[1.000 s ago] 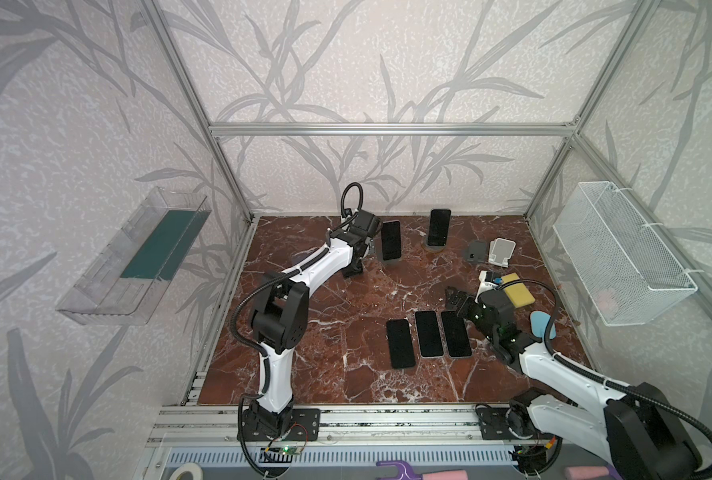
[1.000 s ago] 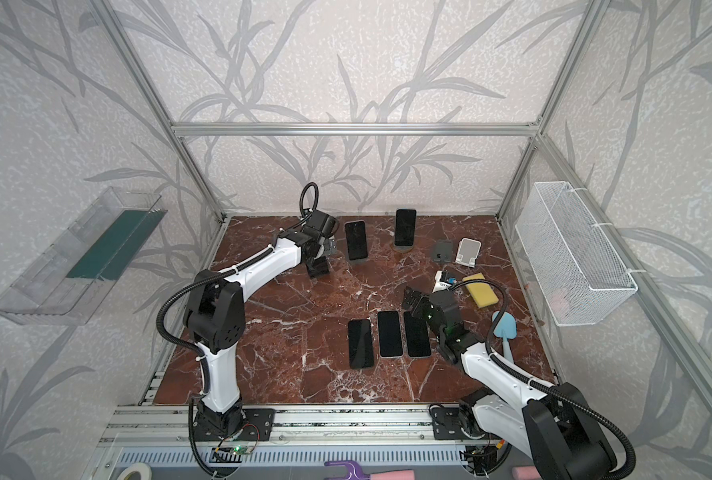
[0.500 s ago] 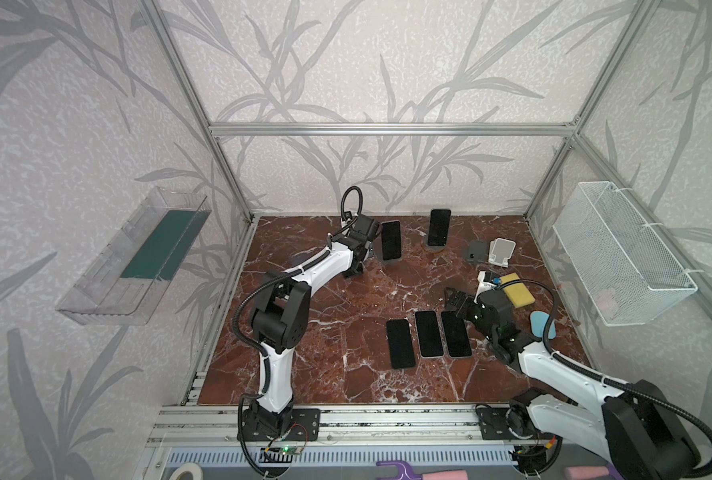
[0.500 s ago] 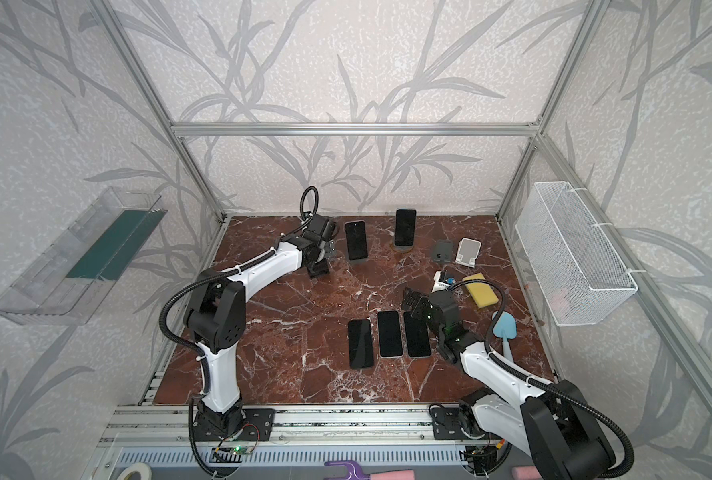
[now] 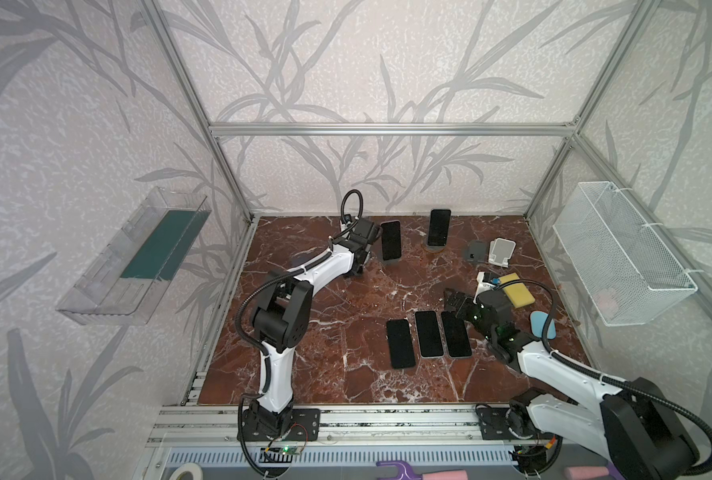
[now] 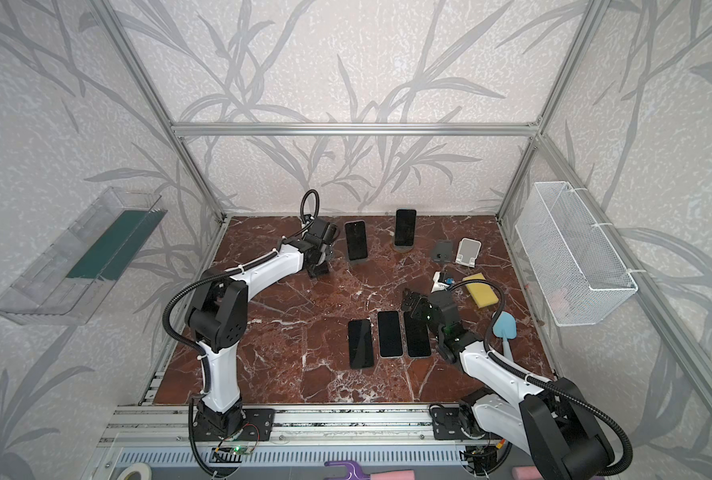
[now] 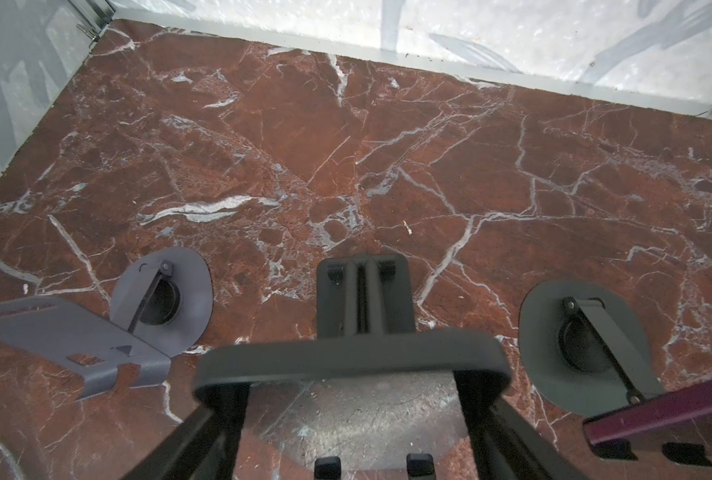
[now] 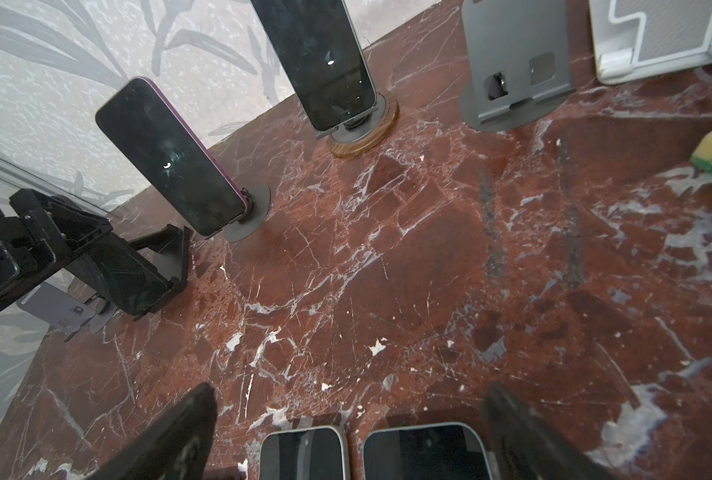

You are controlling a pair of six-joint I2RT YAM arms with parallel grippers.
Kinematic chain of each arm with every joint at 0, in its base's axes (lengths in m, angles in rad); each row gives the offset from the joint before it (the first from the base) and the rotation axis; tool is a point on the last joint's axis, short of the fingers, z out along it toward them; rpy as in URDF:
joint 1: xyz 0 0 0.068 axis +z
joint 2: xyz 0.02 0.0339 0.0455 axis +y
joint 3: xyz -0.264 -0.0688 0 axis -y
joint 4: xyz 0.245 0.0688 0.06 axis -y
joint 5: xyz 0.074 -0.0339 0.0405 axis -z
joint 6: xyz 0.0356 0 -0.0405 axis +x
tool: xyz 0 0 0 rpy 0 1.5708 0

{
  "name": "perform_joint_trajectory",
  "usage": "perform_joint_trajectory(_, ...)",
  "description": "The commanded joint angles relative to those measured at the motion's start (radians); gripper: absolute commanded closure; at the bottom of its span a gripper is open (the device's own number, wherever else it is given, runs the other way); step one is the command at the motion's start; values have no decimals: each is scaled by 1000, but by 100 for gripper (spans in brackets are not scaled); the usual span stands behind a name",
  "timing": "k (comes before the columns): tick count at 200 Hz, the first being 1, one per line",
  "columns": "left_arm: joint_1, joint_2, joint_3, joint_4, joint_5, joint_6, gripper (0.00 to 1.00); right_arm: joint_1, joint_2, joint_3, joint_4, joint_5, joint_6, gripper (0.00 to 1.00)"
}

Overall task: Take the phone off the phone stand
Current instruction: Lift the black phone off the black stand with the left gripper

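Left wrist view gives you what matters: the phone [image 7: 350, 359] sits in portrait on the black stand [image 7: 364, 295], leaning back. The left claw [image 7: 352, 405] hangs over its top edge with its fingers [image 7: 221, 419] down the two long sides. The jaws stand roughly half open around the phone. No view shows whether the pads press its edges or only flank them, so don't count it as held. The right wrist view shows the same pairing from the side. The phone sits low in its stand at the back left of the surface [image 5: 346, 374], and the claw straddles its upper part.

The phone's long axis runs from the stand's front lip up and back towards the claw's wrist. I judge the lift should follow that tilt, up along the screen. Pull another way and the lower edge may catch the lip and drag the stand. A purple-edged phone [image 8: 167, 158] on a grey round stand [image 8: 248, 216] stands just beside it, so keep clear of that.

Your right claw [image 8: 350, 392] is wide open and empty, hovering by the three flat phones [image 5: 427, 338] near the front, well apart from the stand. The left arm is the one for this.
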Motion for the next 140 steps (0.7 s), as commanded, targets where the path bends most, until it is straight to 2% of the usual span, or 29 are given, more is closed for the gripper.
perform_joint_trajectory(1, 0, 18, -13, 13, -19, -8, 20, 7, -3, 20, 8, 2, -3, 1)
perform_joint_trajectory(63, 0, 3, -26, 22, -27, 3, 29, 6, -5, 22, 4, 6, -4, 1)
perform_joint_trajectory(140, 0, -60, -89, 68, -23, 36, 33, 6, -2, 21, 6, 7, -7, 1)
